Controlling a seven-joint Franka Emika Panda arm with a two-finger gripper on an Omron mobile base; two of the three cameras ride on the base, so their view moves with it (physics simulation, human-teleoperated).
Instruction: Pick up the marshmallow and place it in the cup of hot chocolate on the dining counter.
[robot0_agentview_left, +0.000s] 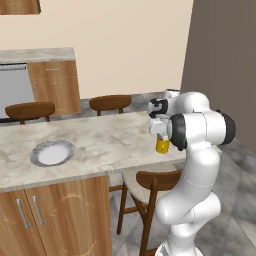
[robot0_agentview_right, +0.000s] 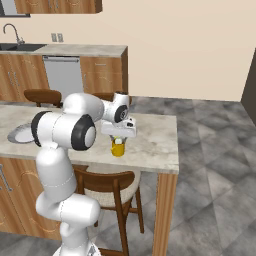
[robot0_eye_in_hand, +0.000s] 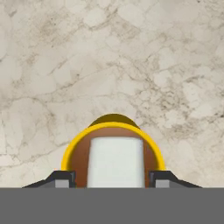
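The marshmallow (robot0_eye_in_hand: 116, 162), a white block, sits inside the mouth of the yellow cup of hot chocolate (robot0_eye_in_hand: 113, 126), over its brown inside. My gripper (robot0_eye_in_hand: 113, 179) hangs straight above the cup, one finger tip on each side of the marshmallow. A thin strip of brown shows between each tip and the block, so the gripper is open. On the dining counter (robot0_agentview_left: 100, 140) the cup (robot0_agentview_left: 162, 146) stands near the right end, directly under the gripper (robot0_agentview_left: 161, 136). From the other side, the cup (robot0_agentview_right: 118, 148) is again just below the gripper (robot0_agentview_right: 118, 138).
A round grey-white plate (robot0_agentview_left: 52, 152) lies on the counter far left of the cup. Wooden stools (robot0_agentview_left: 150, 187) stand under the counter's near edge and along its far side. The counter's end edge (robot0_agentview_right: 175, 145) is close to the right of the cup.
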